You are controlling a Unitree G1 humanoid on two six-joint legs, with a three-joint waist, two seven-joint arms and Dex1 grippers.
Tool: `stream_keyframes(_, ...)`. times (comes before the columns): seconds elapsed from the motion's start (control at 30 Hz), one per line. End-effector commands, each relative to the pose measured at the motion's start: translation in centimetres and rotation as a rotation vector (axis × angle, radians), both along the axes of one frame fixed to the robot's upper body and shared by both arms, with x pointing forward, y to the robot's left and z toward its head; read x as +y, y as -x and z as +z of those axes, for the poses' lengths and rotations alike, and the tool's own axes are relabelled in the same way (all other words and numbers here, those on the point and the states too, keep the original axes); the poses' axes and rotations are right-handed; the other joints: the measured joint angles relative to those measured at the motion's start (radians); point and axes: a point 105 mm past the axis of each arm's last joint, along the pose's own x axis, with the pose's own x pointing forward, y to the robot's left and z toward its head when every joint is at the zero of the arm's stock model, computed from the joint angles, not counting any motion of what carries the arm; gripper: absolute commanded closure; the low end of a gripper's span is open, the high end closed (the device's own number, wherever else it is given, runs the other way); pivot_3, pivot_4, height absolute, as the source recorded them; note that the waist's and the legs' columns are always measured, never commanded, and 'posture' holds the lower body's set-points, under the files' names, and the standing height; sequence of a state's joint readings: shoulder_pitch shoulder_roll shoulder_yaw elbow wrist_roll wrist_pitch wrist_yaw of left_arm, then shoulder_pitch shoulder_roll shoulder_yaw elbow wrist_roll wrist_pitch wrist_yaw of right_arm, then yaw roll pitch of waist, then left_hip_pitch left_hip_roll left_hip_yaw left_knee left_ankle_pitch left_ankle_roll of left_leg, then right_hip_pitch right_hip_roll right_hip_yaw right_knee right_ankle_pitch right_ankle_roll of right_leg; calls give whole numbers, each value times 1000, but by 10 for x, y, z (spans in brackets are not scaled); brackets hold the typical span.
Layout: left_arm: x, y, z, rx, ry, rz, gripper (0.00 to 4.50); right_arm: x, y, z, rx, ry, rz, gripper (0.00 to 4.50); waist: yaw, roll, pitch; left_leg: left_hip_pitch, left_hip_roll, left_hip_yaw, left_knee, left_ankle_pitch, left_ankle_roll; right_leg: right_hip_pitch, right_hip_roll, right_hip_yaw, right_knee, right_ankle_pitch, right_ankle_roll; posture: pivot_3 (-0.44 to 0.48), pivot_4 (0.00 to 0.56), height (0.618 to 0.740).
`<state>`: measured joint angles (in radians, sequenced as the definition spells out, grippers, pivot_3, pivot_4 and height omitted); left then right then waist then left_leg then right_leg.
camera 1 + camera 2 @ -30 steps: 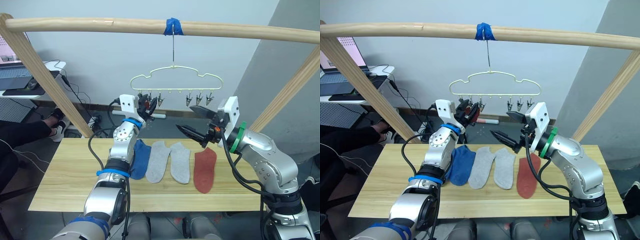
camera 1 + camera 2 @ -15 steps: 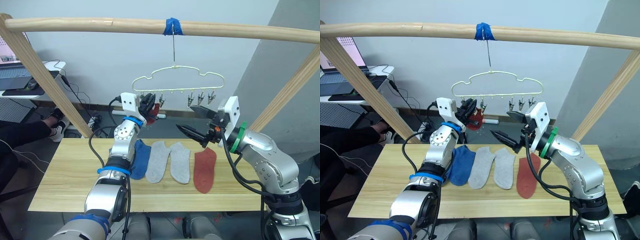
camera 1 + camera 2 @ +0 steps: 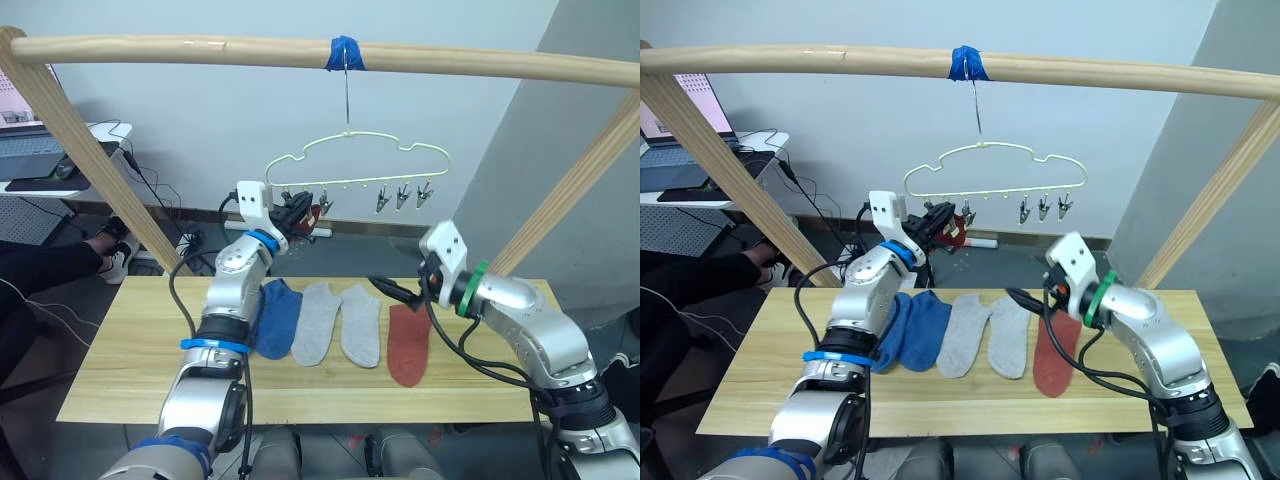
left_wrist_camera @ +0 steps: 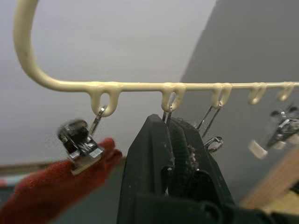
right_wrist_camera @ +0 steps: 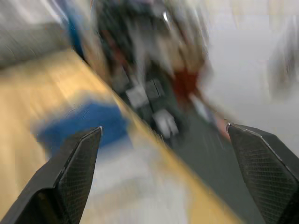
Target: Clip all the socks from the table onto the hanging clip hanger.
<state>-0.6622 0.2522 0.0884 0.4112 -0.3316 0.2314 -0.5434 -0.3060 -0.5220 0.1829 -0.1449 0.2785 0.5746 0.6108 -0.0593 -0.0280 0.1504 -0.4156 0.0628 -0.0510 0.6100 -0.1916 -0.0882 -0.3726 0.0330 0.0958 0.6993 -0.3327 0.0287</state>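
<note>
My right gripper (image 3: pixel 392 290) has dropped from chest height, where it hung a second ago, to a hand's length above the tabletop (image 3: pixel 120 370), its tips now above the top end of the rust red sock (image 3: pixel 408 343) — I read that as the start of the next pick. Up at the clip hanger (image 3: pixel 352 160), which hangs by its hook from the taped wooden pole (image 3: pixel 200 50), my left gripper (image 3: pixel 298 212) has stayed at the left end of the clip row, and the other rust red sock (image 4: pixel 44 198) is caught there in the end clip (image 4: pixel 79 144), dangling beside my fingers. So one sock looks hung, with the rest still to go: on the tabletop I can count a blue sock (image 3: pixel 275 318), two light grey socks (image 3: pixel 338 322) and the red one lying side by side; in the right eye view the blue patch looks like two socks overlapping, though I cannot be sure. My left jaws are pressed together at the second clip, right under its loop on the wire — whether they pinch the clip or merely touch it I cannot tell. My right jaws stand wide apart and hold nothing, with blurred tabletop and blue fabric between them in the wrist view.
</note>
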Motion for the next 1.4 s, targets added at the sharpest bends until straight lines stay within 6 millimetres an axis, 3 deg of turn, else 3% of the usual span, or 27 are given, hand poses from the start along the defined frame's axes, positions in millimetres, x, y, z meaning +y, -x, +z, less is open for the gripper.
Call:
stream_keyframes(0.03, -1, 16, -5, 166, 30, -116, 4492, -22, -7, -36, 34, 150, -26, 0, -3, 1, 0, 0, 0, 0, 0, 0, 0, 0, 0, 0, 0, 0, 0, -27, 130, 740)
stream_keyframes(0.13, 4, 29, 3, 248, 78, -196, 4492, -34, -13, -68, 107, 209, -55, 0, -11, 1, 0, 1, 0, 0, 0, 0, 0, 0, 1, 0, 0, 0, 1, -15, 125, 740)
stream_keyframes(0.3, 15, 33, 6, 308, 70, -189, 4492, -29, -20, -95, 207, 197, -82, 0, -25, 1, 0, 1, 1, 0, 0, 0, 0, 1, 1, 0, 1, 0, 1, 2, 120, 740)
stream_keyframes(0.5, 12, 37, 5, 320, 87, -195, 4492, -32, -17, -130, 283, 260, -116, 0, -20, 1, 0, 1, 0, 0, 0, 0, 0, 2, 0, 0, 0, 2, -3, 17, 124, 740)
stream_keyframes(0.6, 13, 37, 2, 325, 80, -186, 4500, -36, -13, -141, 288, 293, -109, 567, -21, 1, 0, 4, 0, 0, 0, 0, 0, 4, 0, 0, 0, 2, -3, 26, 126, 740)
stream_keyframes(0.67, 14, 37, 3, 321, 91, -185, 4500, -36, -12, -140, 268, 287, -99, 1237, -21, 1, 0, 9, 0, 0, 0, 0, 0, 9, 0, 0, 0, 0, 0, 29, 126, 740)
stream_keyframes(0.77, 15, 37, 5, 319, 99, -181, 4500, -34, -13, -134, 226, 276, -75, 2332, -21, 1, 0, 19, 0, 0, -1, 0, 0, 20, 0, 0, -2, -1, 2, 32, 125, 740)
stream_keyframes(0.9, 13, 40, 3, 346, 139, -188, 4500, -31, -14, -118, 149, 259, -45, 3837, -20, 1, 0, 19, 0, 0, -1, 0, 0, 20, 0, 1, -2, -1, 2, 35, 127, 740)
stream_keyframes(0.97, 11, 42, 3, 380, 197, -209, 4500, -24, -16, -100, 85, 246, -17, 4477, -19, 1, 1, 18, 0, 0, -1, 0, 0, 20, 0, 1, -2, -1, 2, 31, 131, 740)
stream_keyframes(1.17, 7, 49, 5, 488, 322, -261, 4500, 20, -9, -33, -86, 162, 106, 4477, -24, 3, 2, 16, 1, 0, -2, 0, 0, 16, 0, 1, -2, -1, 2, 19, 136, 740)
stream_keyframes(1.4, 4, 47, 9, 522, 378, -269, 4500, 69, -4, 16, -218, 136, 200, 4477, -17, 2, 3, 15, 0, 0, -2, -1, -2, 16, 0, 1, -3, -2, 3, 8, 134, 740)
